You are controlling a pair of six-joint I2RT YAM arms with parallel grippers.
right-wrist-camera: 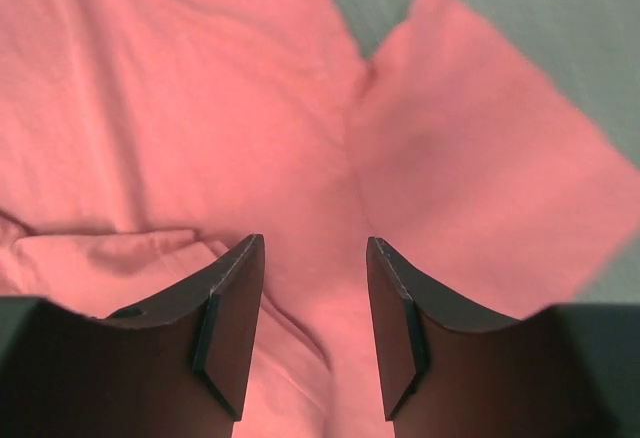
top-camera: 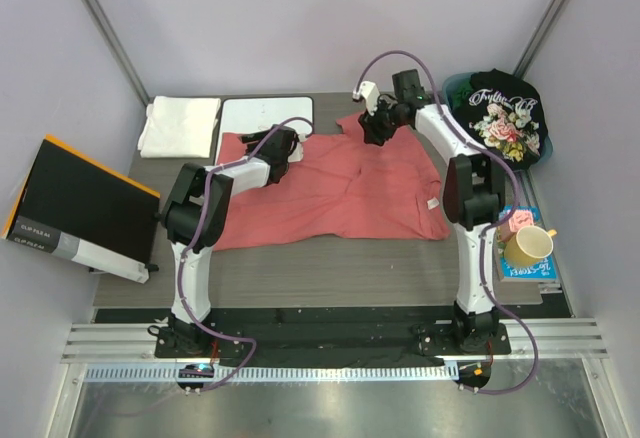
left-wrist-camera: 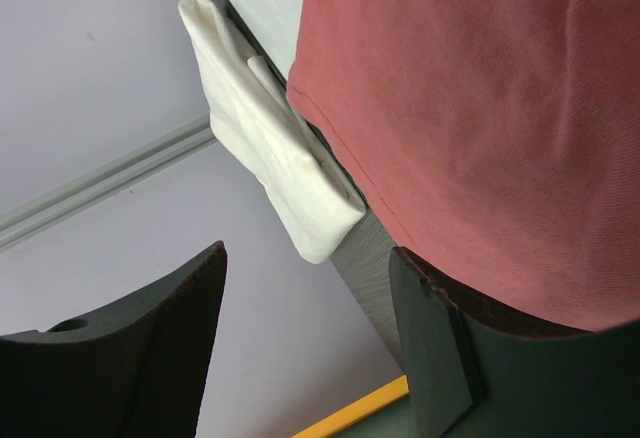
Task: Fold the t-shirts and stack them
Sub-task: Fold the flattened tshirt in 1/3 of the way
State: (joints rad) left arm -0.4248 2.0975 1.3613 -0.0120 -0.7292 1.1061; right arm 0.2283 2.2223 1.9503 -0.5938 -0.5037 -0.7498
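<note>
The salmon-red t-shirt (top-camera: 340, 188) lies spread and wrinkled on the table's middle. My left gripper (top-camera: 285, 146) is at its back left corner. In the left wrist view it (left-wrist-camera: 310, 348) is open with nothing between the jaws, and the red cloth (left-wrist-camera: 480, 108) lies against the outer side of one finger (left-wrist-camera: 440, 358). My right gripper (top-camera: 378, 126) is open just above the shirt's back edge; the right wrist view shows it (right-wrist-camera: 315, 328) over where the sleeve (right-wrist-camera: 480, 188) joins the body. The white folded shirt (top-camera: 180, 126) lies at the back left. The black floral shirt (top-camera: 505, 118) is bundled at the back right.
A white whiteboard (top-camera: 265, 116) lies between the white shirt and the red shirt. A black folder with an orange edge (top-camera: 80, 208) hangs off the left side. A yellow mug (top-camera: 528, 246) and a pink item (top-camera: 520, 221) sit on a blue book at the right edge.
</note>
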